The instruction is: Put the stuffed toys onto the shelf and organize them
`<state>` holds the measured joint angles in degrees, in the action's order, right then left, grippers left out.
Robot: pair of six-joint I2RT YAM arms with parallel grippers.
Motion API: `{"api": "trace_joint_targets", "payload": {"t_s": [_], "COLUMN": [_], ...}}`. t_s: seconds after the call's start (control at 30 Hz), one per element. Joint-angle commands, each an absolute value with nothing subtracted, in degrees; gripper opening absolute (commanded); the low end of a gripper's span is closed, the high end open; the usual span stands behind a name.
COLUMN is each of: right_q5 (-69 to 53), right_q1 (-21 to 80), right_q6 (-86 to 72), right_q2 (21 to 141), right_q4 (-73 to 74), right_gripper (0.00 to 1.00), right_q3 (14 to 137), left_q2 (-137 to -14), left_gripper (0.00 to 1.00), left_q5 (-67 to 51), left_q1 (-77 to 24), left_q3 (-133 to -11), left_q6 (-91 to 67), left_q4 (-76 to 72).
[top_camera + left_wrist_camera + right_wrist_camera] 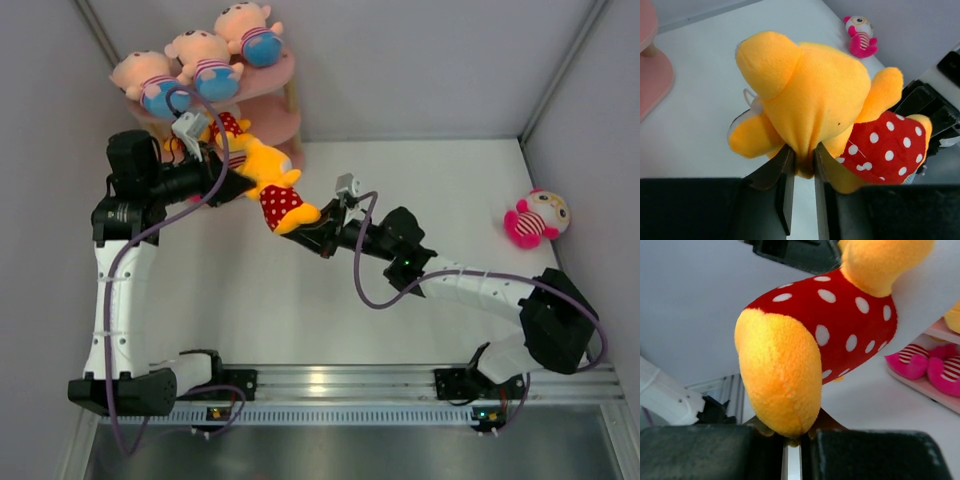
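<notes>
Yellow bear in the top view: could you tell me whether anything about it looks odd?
Yes. The bear is pinched by both tools at once: the left tool grips its head, the right tool a foot, so it hangs stretched between them beside the shelf. A pink doll lies alone far to the right.

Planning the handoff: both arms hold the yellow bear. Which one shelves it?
Probably left: left fingers pinch the bear by the head beside the shelf; right fingers hold a foot, farther off.

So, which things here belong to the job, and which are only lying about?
Job: yellow bear, held by left gripper and right gripper; loose pink doll; three boy dolls; shelf.
Lying about: purple cables; metal rail.
</notes>
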<state>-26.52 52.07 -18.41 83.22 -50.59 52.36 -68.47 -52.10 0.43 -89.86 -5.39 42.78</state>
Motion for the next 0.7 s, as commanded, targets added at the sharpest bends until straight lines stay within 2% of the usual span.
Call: {"api": "trace_joint_targets", "payload": {"t_s": [0.0,0.07,0.1,0.2,0.23,0.33,0.4,0.5,0.67], "right_q5": [-20.7,-15.2,-13.5,-2.7,4.0,11.0,11.0,6.9,-1.2], "right_q1": [52.5,52.4,52.4,52.8,52.9,53.3,53.7,54.4,55.1], "right_q6": [-10.4,-2.0,1.9,13.1,17.1,22.7,24.6,30.4,35.5], "right_q2": [77.5,74.6,73.4,72.7,72.7,73.0,72.4,72.1,73.0], "right_q4": [-37.5,-26.8,-14.3,7.6,12.3,23.2,25.3,27.0,32.0], "right_gripper": [0.00,0.00,0.00,0.00,0.00,0.00,0.00,0.00,0.00], "right_q3": [54.7,57.6,60.4,66.3,67.5,70.1,69.8,69.4,72.2], "left_q2": [-66.1,-65.1,-64.3,-63.8,-63.9,-64.6,-64.9,-65.3,-67.7], "left_gripper": [0.29,0.72,0.78,0.81,0.80,0.72,0.72,0.78,0.85], "left_q5": [-52.3,-51.0,-50.5,-48.9,-48.9,-50.9,-52.9,-52.7,-51.8], "left_q1": [0.4,0.4,0.4,0.4,0.4,-1.0,-2.2,-7.1,-18.3], "left_q3": [-84.9,-81.2,-80.3,-79.7,-80.8,-82.8,-82.5,-80.8,-80.9], "left_q6": [-0.7,4.1,5.5,13.2,16.7,21.1,22.3,27.2,36.2], "left_q4": [40.0,40.0,40.1,42.4,43.6,45.2,45.3,46.3,52.8]}}
